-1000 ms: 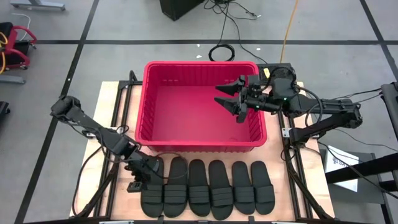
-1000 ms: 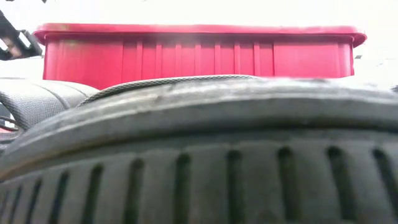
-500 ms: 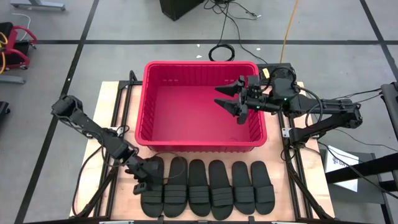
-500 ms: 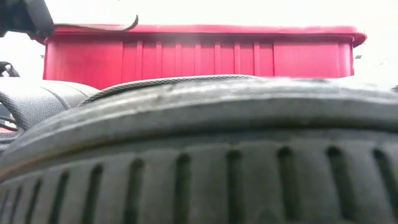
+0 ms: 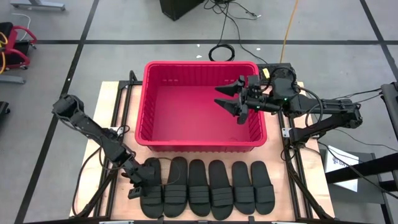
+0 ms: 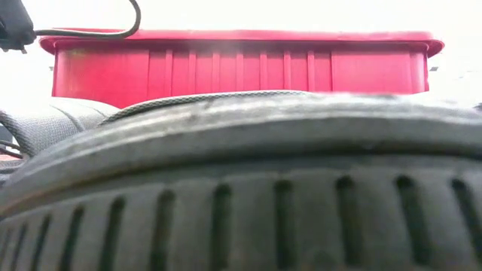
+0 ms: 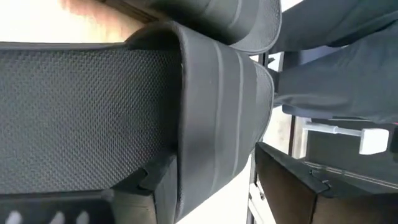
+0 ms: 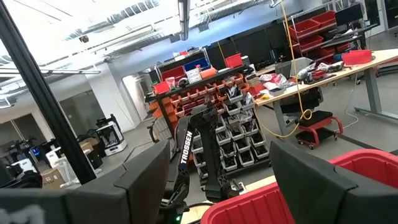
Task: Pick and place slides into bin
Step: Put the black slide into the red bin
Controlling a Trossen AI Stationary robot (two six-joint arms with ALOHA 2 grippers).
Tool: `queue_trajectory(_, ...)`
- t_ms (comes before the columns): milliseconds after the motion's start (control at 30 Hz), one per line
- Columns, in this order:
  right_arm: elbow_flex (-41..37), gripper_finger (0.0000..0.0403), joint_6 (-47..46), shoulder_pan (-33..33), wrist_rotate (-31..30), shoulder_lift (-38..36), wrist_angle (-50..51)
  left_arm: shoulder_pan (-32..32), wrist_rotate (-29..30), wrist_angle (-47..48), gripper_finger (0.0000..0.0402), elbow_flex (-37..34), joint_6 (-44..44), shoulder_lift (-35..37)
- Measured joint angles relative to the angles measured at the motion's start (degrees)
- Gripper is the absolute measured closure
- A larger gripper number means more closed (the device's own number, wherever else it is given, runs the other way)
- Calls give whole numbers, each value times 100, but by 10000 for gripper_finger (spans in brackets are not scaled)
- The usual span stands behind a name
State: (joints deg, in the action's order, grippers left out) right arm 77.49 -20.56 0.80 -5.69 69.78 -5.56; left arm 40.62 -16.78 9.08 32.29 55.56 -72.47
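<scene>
Six black slides point(image 5: 210, 186) lie side by side on their soles along the table's near edge, in front of the red bin point(image 5: 149, 112). My left gripper point(image 5: 138, 182) is low at the leftmost slide point(image 5: 153, 194). In its wrist view its open fingers stand on either side of that slide's ribbed strap point(image 7: 217, 112). My right gripper point(image 5: 225, 102) hangs open and empty over the bin's right half, its fingers wide apart in its wrist view point(image 8: 217, 186). In the low view a slide point(image 6: 241, 173) fills the foreground, with the bin's wall point(image 6: 241, 68) behind it. My left gripper has the leftmost slide's strap point(image 7: 211, 180) between its two fingers, coming at it low from the table's left side. I cannot tell whether the fingers touch the strap. The slide lies flat on the table.
The bin's inside shows only red floor. The wooden table top point(image 5: 109, 124) shows as narrow strips left and right of the bin. Cables and a cart stand on the floor beyond the table.
My left gripper has moved a little toward the table's near edge and down beside the leftmost slide. The slides and my right gripper have kept still.
</scene>
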Motion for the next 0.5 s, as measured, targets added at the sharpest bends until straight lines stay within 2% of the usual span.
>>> queue_trajectory(100,0,138,2,0,-4,0,-1,0,114,-17,231,0,-14,0)
queue_trajectory(333,0,138,-93,0,-11,0,-313,-52,176,-2,331,-2,-160,0)
queue_trajectory(500,0,138,7,0,-17,-2,-365,-152,-68,-31,392,-2,-141,0)
